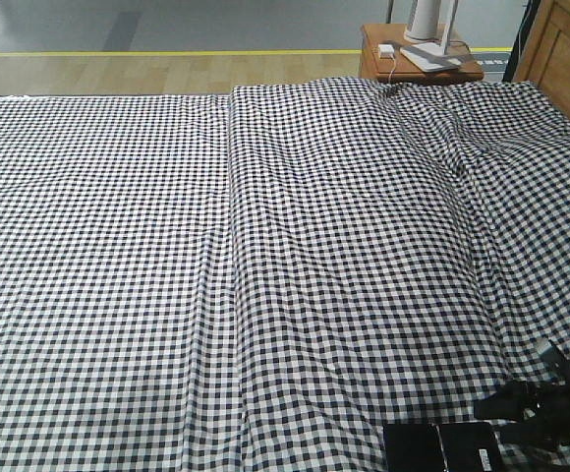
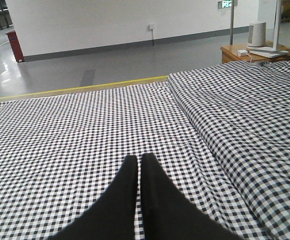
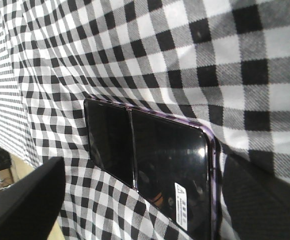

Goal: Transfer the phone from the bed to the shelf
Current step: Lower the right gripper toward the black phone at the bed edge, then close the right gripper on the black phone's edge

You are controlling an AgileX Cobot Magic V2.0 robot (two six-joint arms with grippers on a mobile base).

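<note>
Phone (image 1: 444,448) lies flat on the bed (image 1: 265,246), screen up, at the bottom edge of the front view, right of centre. In the R wrist view the phone (image 3: 155,160) fills the lower middle: glossy black, pinkish-purple rim, small white sticker (image 3: 181,198) near its lower end. A thin line crosses the glass approx halfway along.

R hand (image 1: 521,413) sits low in the bottom right corner of the front view, just beside the phone. Its jaws are spread wide w/ nothing gripped. In the wrist view one finger (image 3: 25,200) shows at lower left, apart from the phone. The other is a dark textured shape at lower right, just beside the phone's rim; can't tell if it touches.

L hand (image 2: 139,167) is at bottom centre of its own view, above the gingham sheet (image 2: 85,125). Its fingers are pressed together w/ only a thin slit between, holding nothing.

The sheet has long creases down the middle. A small brown tabletop (image 1: 423,67) stands at upper right of the front view beyond the bed, w/ a white base and a small white box (image 1: 386,49) on it.
</note>
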